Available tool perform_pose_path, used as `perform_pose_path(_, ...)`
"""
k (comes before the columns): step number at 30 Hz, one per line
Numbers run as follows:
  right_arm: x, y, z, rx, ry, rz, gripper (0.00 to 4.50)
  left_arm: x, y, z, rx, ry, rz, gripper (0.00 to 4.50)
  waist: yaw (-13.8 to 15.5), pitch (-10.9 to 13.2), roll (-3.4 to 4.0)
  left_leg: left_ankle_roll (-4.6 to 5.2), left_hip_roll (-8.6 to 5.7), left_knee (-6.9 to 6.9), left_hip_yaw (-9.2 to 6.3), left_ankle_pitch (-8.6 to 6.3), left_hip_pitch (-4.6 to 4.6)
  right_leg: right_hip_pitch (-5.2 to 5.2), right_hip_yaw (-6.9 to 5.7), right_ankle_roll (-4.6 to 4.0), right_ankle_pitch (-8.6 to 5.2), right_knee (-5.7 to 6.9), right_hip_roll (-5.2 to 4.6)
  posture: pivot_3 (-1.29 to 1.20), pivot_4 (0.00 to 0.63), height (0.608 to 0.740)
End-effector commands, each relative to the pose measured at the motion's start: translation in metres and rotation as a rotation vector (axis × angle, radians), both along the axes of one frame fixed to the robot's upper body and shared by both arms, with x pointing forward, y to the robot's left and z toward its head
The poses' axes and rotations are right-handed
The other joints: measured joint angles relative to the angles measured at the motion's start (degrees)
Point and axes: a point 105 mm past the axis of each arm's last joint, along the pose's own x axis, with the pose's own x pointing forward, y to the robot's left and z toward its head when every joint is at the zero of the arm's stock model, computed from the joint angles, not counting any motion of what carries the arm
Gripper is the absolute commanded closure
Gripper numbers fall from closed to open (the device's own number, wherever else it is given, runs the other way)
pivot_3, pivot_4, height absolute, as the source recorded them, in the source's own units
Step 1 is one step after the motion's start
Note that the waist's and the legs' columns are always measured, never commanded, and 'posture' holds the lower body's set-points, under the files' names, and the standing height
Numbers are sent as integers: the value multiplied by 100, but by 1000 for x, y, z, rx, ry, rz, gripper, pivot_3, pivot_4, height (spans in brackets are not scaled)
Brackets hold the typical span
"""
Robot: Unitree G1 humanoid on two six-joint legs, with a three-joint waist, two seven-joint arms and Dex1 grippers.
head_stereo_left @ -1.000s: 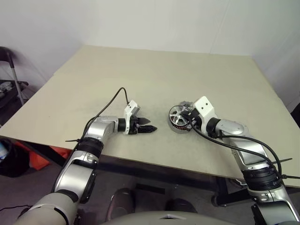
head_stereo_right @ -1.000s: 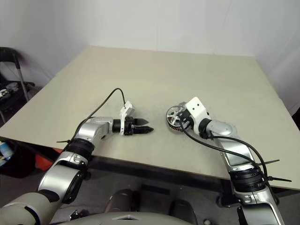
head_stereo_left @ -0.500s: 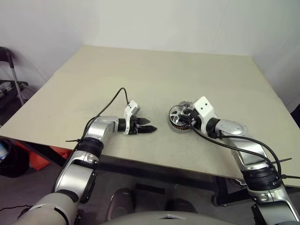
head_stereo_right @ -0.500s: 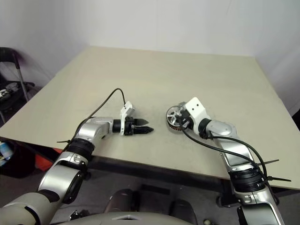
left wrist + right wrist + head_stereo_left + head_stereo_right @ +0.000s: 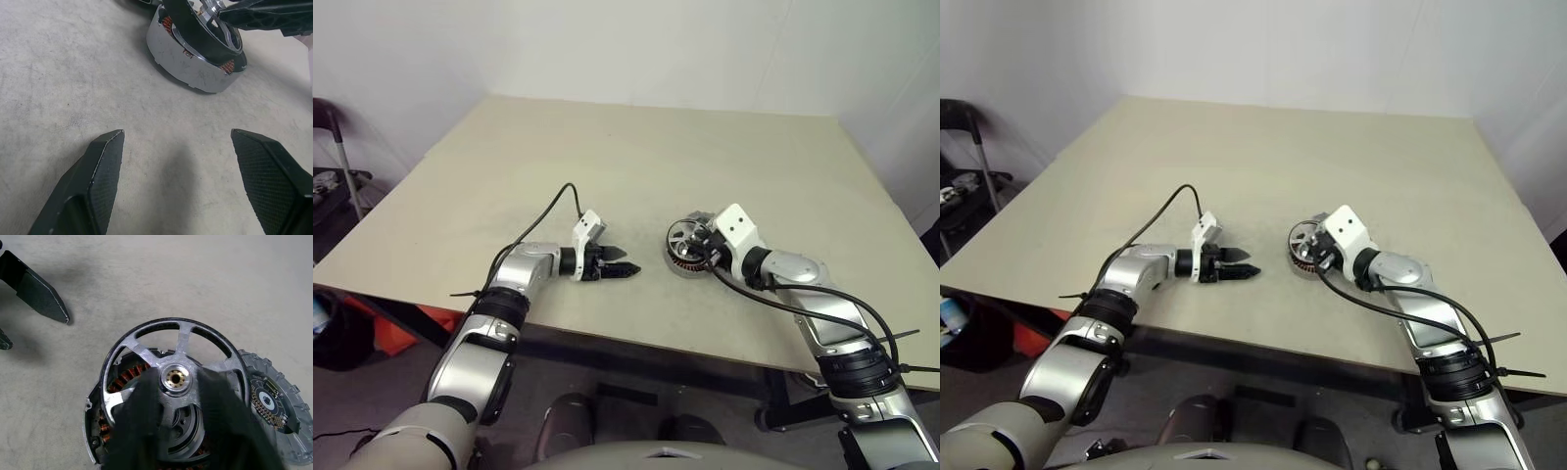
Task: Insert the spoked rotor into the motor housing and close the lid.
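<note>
Right claw has its two fingers closed in on either side of the rotor, pinching the hub with the brass centre as far as can be seen. That wheel sits tilted on top of the housing, one edge raised, with copper coils showing between its spokes. Left claw lies low over the table, well apart from the housing, pointing at it, wide open and holding nothing. The lid lies flat just beside the housing on its far side, inner face up; its small round board carries marks too small to read

Against a second ago, both arms and all three parts sit where they were, and the rotor has the same tilt

The tabletop is a matt beige board with faint grey speckling and scuffs near the parts. White walls close the room behind and to the right. A dark chair stands off the table's left edge, and something red shows below that edge. A black cable loops up from the left wrist
</note>
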Motion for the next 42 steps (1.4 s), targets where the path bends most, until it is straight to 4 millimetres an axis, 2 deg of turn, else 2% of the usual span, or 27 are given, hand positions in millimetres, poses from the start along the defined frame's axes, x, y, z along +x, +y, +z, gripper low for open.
perform_pose_path(1,2,-4,5,-4,-18,-13,4249,6,0,12,-10,-48,4,810,-1,0,0,0,0,0,0,0,0,0,0,0,0,0,0,0,0,740)
perform_pose_path(6,2,-4,10,7,-27,-14,4249,6,-1,12,-9,-48,4,810,-1,0,0,0,0,0,0,0,0,0,0,0,0,0,0,0,0,740)
perform_pose_path(17,-8,3,42,93,-47,38,4249,5,-3,11,-15,-42,-2,810,7,0,0,2,0,-1,0,0,-2,-2,0,0,0,1,0,0,0,740)
perform_pose_path(24,-13,4,33,72,-10,46,4249,4,-3,10,-17,-40,1,810,7,0,0,0,0,-1,0,1,-1,-2,0,0,0,1,0,0,0,740)
perform_pose_path(42,-8,-6,10,62,45,-7,4249,3,-5,14,-47,-32,-7,810,6,0,0,0,0,-1,0,1,-1,-2,0,0,0,1,0,0,0,740)
